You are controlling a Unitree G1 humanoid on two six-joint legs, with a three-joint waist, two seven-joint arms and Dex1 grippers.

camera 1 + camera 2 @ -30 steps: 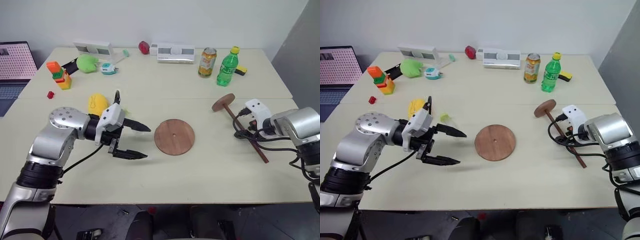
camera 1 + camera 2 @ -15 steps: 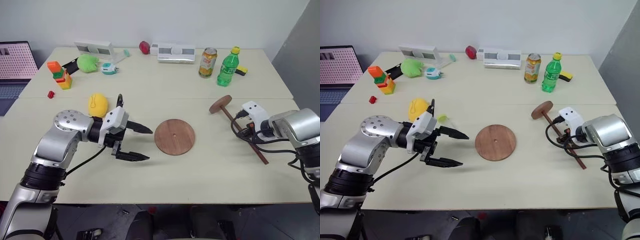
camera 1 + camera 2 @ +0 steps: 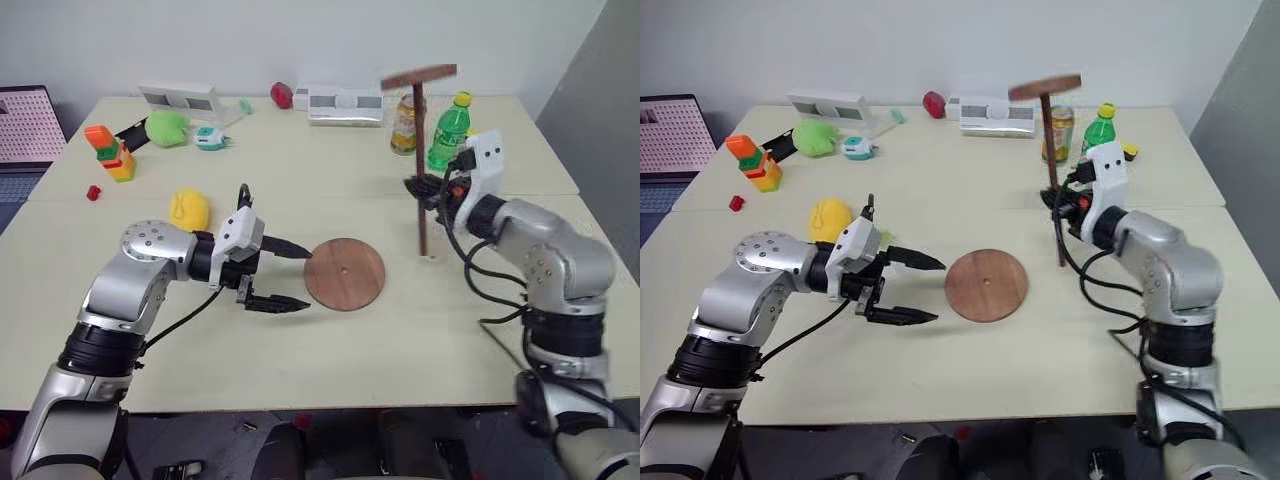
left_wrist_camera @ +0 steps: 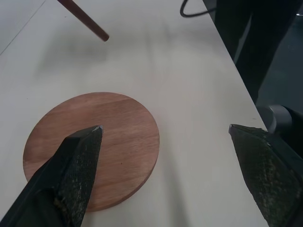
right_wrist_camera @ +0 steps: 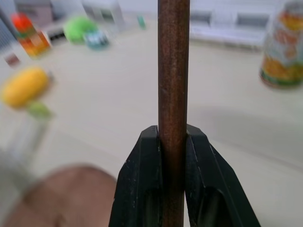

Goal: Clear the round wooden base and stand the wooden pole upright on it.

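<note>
The round wooden base (image 3: pixel 345 273) lies flat at the table's middle with nothing on it. My left gripper (image 3: pixel 306 280) hovers open just left of it, one fingertip (image 4: pixel 90 142) over the base's near rim (image 4: pixel 132 156). To the right of the base, my right gripper (image 3: pixel 426 190) is shut on the wooden pole (image 3: pixel 421 160) at mid-length. The pole stands nearly upright with its disc (image 3: pixel 418 76) on top. Its lower end (image 4: pixel 97 32) hangs close above the table, apart from the base. In the right wrist view the rod (image 5: pixel 173 71) is pinched between both fingers (image 5: pixel 147 189).
A yellow toy (image 3: pixel 188 208) lies behind my left arm. A green bottle (image 3: pixel 445 130) and a can (image 3: pixel 404 125) stand close behind the pole. White boxes (image 3: pixel 345 103), a green plush (image 3: pixel 165 127) and an orange block stack (image 3: pixel 110 150) line the far side.
My right gripper has shut on the pole, lifted it off the table and swung it left and upward until it stands upright. The left arm has hardly moved.
</note>
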